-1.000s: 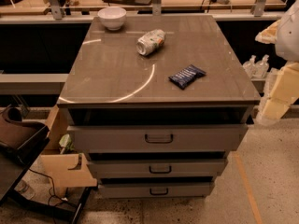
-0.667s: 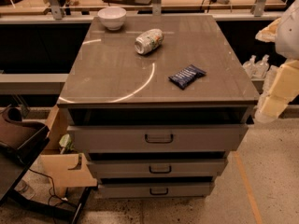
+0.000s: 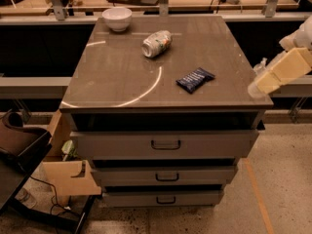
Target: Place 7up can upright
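Observation:
The 7up can (image 3: 156,43) is silvery-white with green and red markings. It lies on its side on the grey cabinet top (image 3: 122,77), towards the back and a little left of centre. My arm comes in from the right edge of the camera view. Its cream-coloured end with the gripper (image 3: 257,86) hangs beside the cabinet's front right corner, well apart from the can and holding nothing that I can see.
A white bowl (image 3: 117,18) stands at the back left of the top. A dark blue snack packet (image 3: 195,79) lies right of centre. Three drawers (image 3: 165,144) are below. A cardboard box (image 3: 68,174) and a dark chair (image 3: 19,145) are on the floor at left.
My arm's end has moved back and left, near the right edge of the cabinet top. The can, bowl and packet have not moved.

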{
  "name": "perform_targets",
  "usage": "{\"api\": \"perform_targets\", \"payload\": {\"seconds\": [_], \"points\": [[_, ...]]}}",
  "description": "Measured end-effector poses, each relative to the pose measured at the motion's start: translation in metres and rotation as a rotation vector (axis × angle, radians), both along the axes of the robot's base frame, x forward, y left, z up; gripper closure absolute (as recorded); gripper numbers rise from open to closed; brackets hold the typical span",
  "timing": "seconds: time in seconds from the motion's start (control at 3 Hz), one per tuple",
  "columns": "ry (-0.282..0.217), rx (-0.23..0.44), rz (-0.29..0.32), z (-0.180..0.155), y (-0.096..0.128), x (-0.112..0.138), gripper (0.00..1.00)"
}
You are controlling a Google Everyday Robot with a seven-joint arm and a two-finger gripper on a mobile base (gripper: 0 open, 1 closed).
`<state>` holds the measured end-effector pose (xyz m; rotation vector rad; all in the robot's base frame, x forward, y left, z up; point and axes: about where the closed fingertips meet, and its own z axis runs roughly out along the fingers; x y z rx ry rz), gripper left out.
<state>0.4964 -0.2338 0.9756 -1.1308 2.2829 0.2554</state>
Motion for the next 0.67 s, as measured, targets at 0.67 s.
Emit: {"api": "perform_targets", "payload": {"seconds": [0.67], "points": [[0.040,0.299,-0.393,0.001,-0.027,0.076,0.00]]}}
